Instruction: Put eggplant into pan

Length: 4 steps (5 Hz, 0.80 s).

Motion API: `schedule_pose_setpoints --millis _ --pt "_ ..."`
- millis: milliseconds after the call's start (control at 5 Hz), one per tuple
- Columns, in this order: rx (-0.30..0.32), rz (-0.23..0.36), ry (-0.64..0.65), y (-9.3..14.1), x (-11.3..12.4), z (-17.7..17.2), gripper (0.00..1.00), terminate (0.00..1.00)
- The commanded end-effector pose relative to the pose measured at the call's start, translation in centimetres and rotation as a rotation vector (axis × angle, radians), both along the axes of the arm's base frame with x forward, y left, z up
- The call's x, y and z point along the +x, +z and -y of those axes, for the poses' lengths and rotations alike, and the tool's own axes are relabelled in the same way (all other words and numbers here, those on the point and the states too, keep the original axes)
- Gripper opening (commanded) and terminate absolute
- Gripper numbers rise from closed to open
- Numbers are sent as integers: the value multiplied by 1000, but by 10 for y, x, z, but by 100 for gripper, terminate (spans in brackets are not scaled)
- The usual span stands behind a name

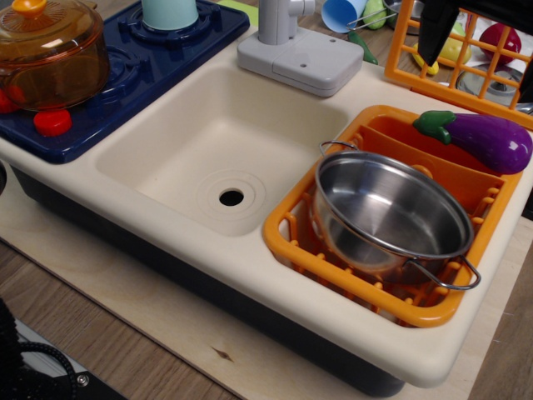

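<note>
The purple eggplant with its green stem cap lies on its side on the back right rim of the orange dish drainer, stem pointing left. The shiny steel pan with two wire loop handles sits tilted inside the drainer, empty, just in front of and to the left of the eggplant. My gripper is at the top right, above and behind the eggplant. One black finger shows and another dark part sits at the right edge. The jaws look spread apart and hold nothing.
A cream sink basin lies left of the drainer, with a grey faucet behind it. An amber lidded pot and a teal cup stand on the blue stove. An upright orange rack stands behind the drainer.
</note>
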State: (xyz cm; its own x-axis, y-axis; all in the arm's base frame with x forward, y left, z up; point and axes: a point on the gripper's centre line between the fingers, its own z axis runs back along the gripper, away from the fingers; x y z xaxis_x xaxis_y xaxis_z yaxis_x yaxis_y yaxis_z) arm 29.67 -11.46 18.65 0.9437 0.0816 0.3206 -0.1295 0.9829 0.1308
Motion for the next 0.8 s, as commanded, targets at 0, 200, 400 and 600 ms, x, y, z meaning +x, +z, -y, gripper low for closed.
schedule_pose_setpoints --millis 0,200,400,600 --pt "0 0 0 0 0 0 100 0" --pt "-81 -2 113 -3 10 1 100 0" --pt "-158 22 251 -9 17 7 100 0" --pt "-202 48 419 -17 25 13 100 0"
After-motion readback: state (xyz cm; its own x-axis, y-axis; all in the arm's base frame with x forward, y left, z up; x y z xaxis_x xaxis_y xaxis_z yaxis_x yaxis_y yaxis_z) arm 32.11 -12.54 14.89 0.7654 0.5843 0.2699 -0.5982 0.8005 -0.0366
